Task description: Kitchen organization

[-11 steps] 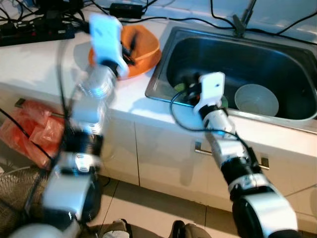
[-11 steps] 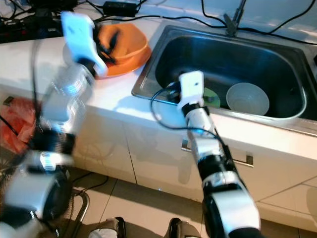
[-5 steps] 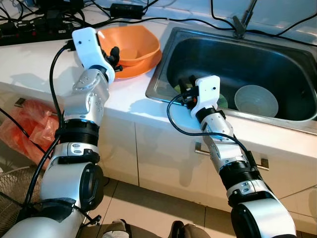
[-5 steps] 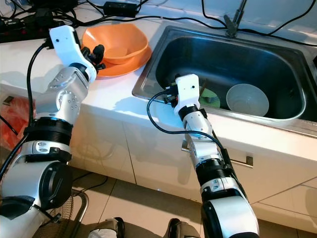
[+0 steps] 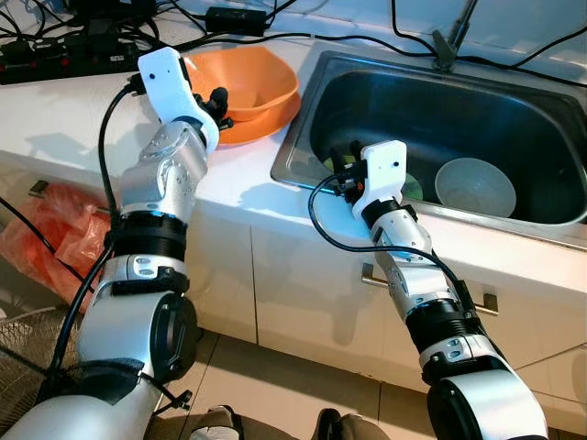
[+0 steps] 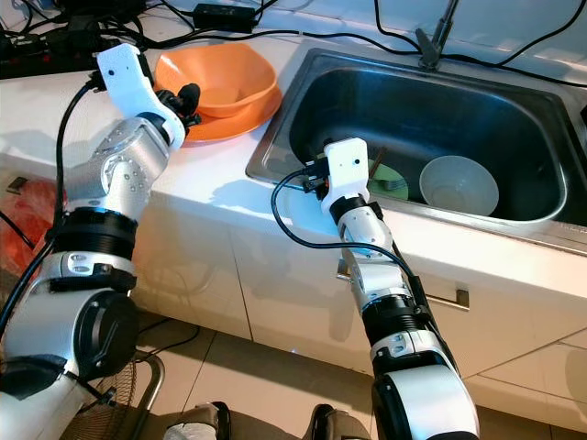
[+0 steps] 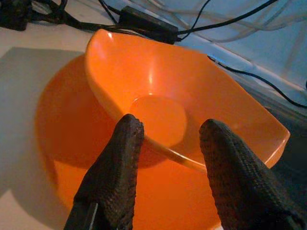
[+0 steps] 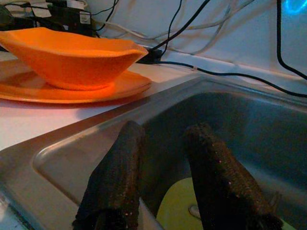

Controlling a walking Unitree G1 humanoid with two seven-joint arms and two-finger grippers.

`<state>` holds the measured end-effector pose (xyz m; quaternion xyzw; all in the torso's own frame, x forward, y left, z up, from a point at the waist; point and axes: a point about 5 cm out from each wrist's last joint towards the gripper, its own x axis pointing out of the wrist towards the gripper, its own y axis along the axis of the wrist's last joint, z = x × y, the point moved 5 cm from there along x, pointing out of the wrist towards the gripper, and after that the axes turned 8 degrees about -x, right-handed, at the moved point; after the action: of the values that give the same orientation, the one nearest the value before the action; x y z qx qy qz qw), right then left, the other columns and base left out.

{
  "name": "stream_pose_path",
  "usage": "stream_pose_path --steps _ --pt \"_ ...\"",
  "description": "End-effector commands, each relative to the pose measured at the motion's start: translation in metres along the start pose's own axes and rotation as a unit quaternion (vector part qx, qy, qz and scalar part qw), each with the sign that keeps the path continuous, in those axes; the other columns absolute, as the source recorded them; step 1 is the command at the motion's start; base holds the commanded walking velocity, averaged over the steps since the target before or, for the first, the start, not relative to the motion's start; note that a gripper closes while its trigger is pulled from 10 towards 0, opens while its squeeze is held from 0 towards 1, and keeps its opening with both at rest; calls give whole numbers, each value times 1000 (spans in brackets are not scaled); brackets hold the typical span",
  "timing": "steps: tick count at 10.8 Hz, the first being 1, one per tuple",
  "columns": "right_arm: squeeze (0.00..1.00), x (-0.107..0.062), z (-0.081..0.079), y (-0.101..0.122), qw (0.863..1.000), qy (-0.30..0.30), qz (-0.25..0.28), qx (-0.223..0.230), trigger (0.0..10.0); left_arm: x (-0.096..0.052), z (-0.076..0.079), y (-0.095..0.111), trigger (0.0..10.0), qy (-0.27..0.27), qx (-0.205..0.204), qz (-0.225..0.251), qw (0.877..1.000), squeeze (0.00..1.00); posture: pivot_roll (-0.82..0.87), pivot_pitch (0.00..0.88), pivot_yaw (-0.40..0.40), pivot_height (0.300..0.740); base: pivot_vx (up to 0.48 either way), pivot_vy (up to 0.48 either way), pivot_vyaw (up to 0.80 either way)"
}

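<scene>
Two silver arms reach over a white counter [image 5: 73,119] from the near side, above white cabinet fronts with a metal drawer handle [image 5: 486,301] and a tiled floor. To the near left lie crumpled orange-red bags [image 5: 50,240]. The right gripper [image 8: 160,187] hangs just inside the near left corner of the steel sink [image 5: 550,211], fingers parted and holding nothing, above a yellow-green plate [image 8: 175,208] on the sink bottom. A pale bowl [image 5: 474,186] sits to the right of it in the basin. On the counter left of the sink, the left gripper [image 7: 168,163] hovers with its fingers [image 7: 117,167] spread on either side of the near rim of an orange bowl [image 7: 192,96], not closed on it; the bowl rests on an orange plate [image 7: 62,129]. Farther back, black cables [image 5: 348,38] and a power strip [image 5: 64,57] run along the wall.
</scene>
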<state>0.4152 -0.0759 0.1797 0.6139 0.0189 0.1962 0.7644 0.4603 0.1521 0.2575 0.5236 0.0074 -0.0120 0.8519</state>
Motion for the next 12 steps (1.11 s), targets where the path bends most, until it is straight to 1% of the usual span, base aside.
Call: stream_pose_path --steps 1,2,4,5,6,7,9,10,11,12 --pt "0 -7 -6 -17 999 8 -33 5 10000 1 5 -4 10000 4 -9 -14 1000 0 86 121 -19 740 0 0 0" --pt "0 -7 -5 -17 999 7 -33 5 10000 0 7 3 10000 4 -20 0 1000 0 86 122 -19 740 0 0 0" --pt "0 -7 -4 -16 999 5 -31 7 10000 -9 16 16 10000 -3 -23 25 999 0 92 133 -22 740 0 0 0" --pt "0 -6 -4 -16 999 5 -31 7 10000 -13 14 17 10000 5 -25 29 999 0 96 138 -24 740 0 0 0" --pt "0 -7 -4 -16 999 6 -33 7 10000 -15 9 16 10000 15 -21 28 999 141 100 141 -26 740 0 0 0" --pt "0 -7 -5 -17 999 6 -34 8 10000 -16 5 11 10000 19 -15 21 999 1000 102 144 -28 740 0 0 0" --pt "0 -7 -3 -17 999 5 -35 6 10000 -17 4 3 10000 29 -29 8 999 1000 95 147 -29 740 0 0 0" --pt "0 -7 -2 -17 999 5 -36 6 10000 -15 5 2 10000 31 -34 6 999 1000 94 149 -30 740 0 0 0" --pt "0 -6 -2 -17 999 4 -36 5 10000 -12 7 2 10000 29 -36 2 999 467 94 150 -29 740 0 0 0" --pt "0 -6 -2 -17 999 4 -36 5 10000 -10 7 2 10000 28 -44 -2 999 0 92 150 -29 740 0 0 0"
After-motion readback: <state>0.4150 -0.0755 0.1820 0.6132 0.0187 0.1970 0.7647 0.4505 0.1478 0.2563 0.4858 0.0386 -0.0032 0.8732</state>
